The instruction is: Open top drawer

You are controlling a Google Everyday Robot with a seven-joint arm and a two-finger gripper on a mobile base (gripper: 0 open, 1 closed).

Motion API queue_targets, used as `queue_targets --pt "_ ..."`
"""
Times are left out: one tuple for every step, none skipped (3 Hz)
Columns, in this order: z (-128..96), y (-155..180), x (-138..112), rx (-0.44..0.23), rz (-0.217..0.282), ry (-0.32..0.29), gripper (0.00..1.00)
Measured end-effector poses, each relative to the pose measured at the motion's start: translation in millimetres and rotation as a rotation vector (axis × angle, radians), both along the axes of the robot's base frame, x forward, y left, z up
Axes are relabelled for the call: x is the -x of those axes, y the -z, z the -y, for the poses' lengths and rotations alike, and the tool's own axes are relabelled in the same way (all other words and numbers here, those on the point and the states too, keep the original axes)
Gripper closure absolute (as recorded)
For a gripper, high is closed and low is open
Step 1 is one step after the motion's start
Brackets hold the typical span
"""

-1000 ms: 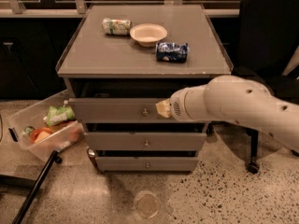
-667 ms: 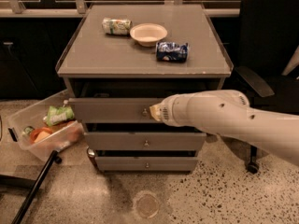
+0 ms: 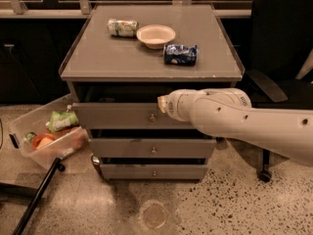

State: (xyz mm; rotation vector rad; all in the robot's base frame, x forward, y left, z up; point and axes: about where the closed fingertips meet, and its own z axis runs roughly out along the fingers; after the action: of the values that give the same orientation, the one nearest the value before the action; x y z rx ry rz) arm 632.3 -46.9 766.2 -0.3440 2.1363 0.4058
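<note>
Top drawer (image 3: 117,115) sits slightly ajar. The hand (image 3: 161,104) is just above its knob (image 3: 152,117), grip state unclear. Best pull straight out, level.

The smooth cream-white plastic robot arm (image 3: 244,124) fills the right of the frame, its thick rounded segments dotted with small dark screw holes. Its gripper (image 3: 162,102) is a pale yellowish tip at frame centre.
</note>
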Motion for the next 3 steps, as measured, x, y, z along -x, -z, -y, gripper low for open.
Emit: queue_targets --pt "0.0 0.1 0.2 0.000 -0.001 0.000 1.00" --pt "-11.3 6.1 -15.2 -0.033 0.024 -0.006 1.00" --pt "-21.3 10.1 -42.3 -0.074 0.071 -0.009 1.00"
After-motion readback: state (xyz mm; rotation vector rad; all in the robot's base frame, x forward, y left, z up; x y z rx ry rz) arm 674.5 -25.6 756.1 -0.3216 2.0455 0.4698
